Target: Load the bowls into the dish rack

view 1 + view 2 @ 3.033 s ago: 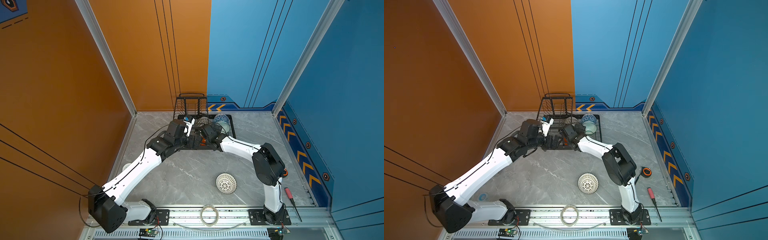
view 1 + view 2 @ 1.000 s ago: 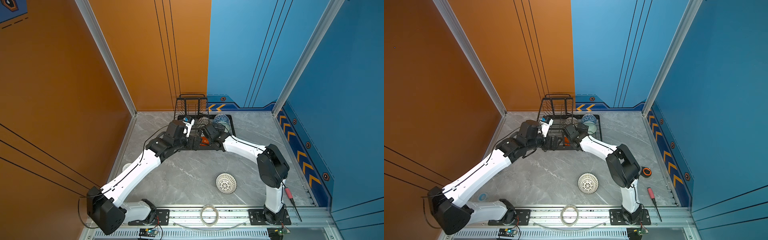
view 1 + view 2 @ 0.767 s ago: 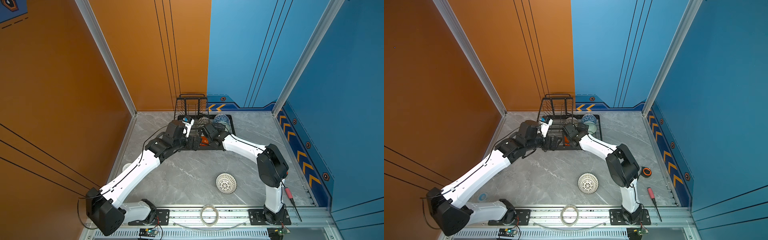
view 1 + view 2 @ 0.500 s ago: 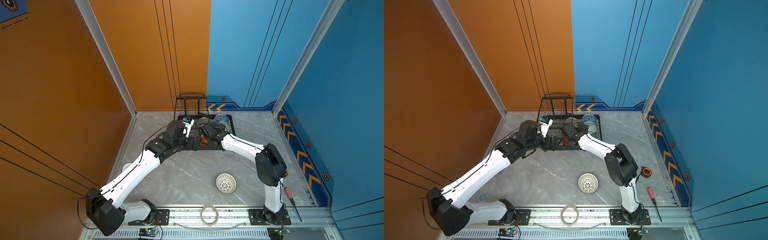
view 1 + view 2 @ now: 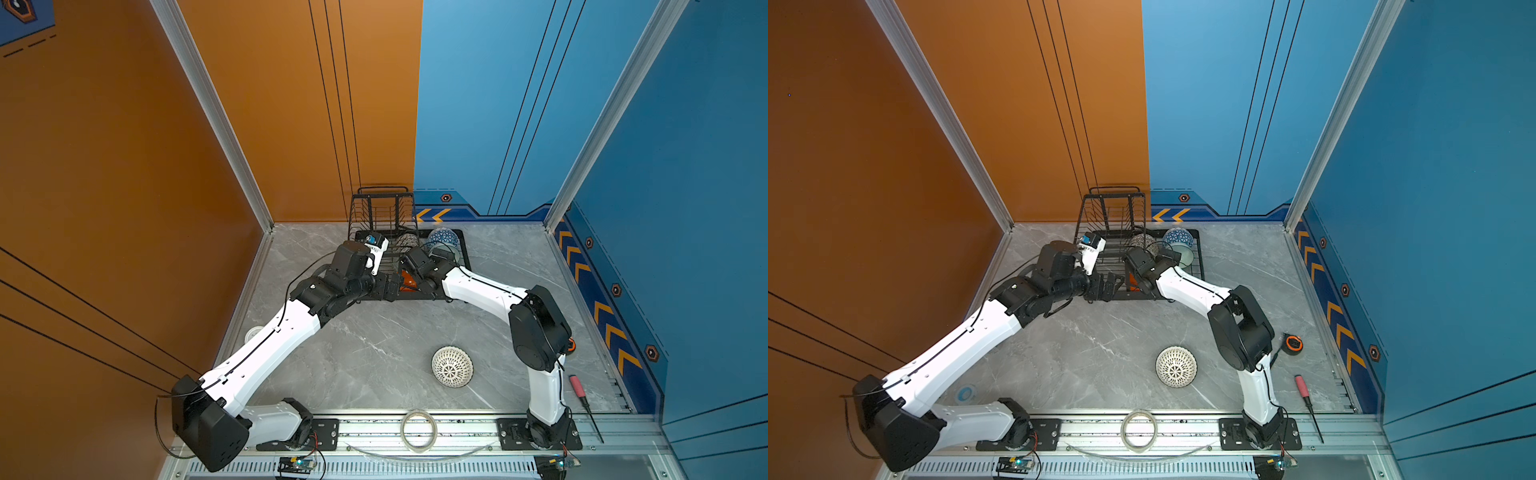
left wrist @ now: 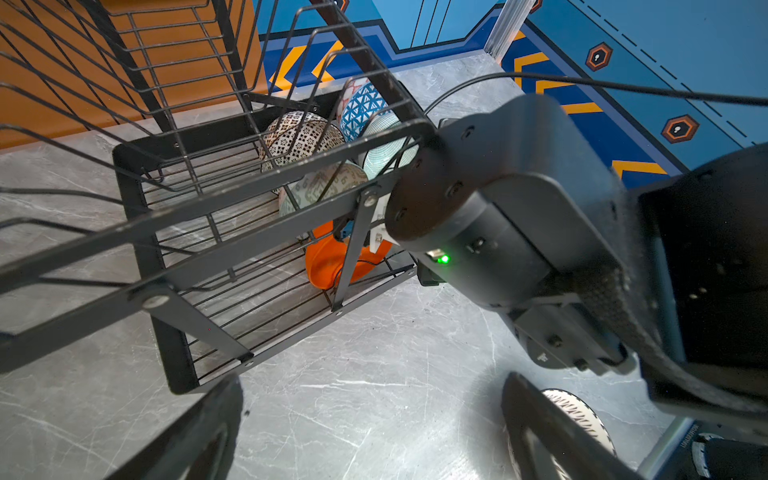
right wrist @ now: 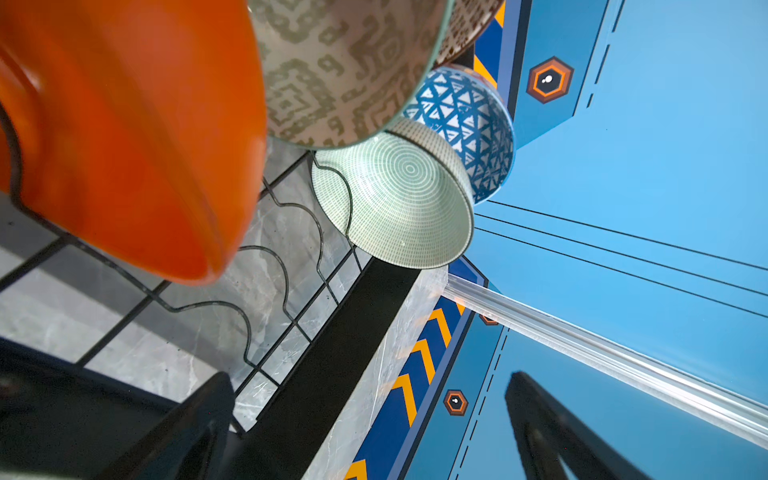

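Both arms are in at the rack (image 6: 178, 361), which sits at 12 o'clock on the counter (image 5: 374, 345). The left tool (image 6: 370, 432) hangs at the rack's 7 o'clock edge, jaws spread wide, nothing in them. The right tool (image 7: 370, 432) is low over the lower tray, jaws just as wide and empty, with the orange bowl (image 6: 328, 266) right beside it, tipped on its side against the tray wires at the rack's 6 o'clock edge. Behind it leans the maze bowl (image 6: 328, 183), then the dotted bowl (image 6: 299, 139). The mint bowl (image 7: 395, 199) and the blue bowl (image 5: 442, 239) stand on edge towards the rack's 2 o'clock corner. The lattice bowl (image 5: 451, 365) lies upside down at 5 o'clock on the counter, well apart from the rack.
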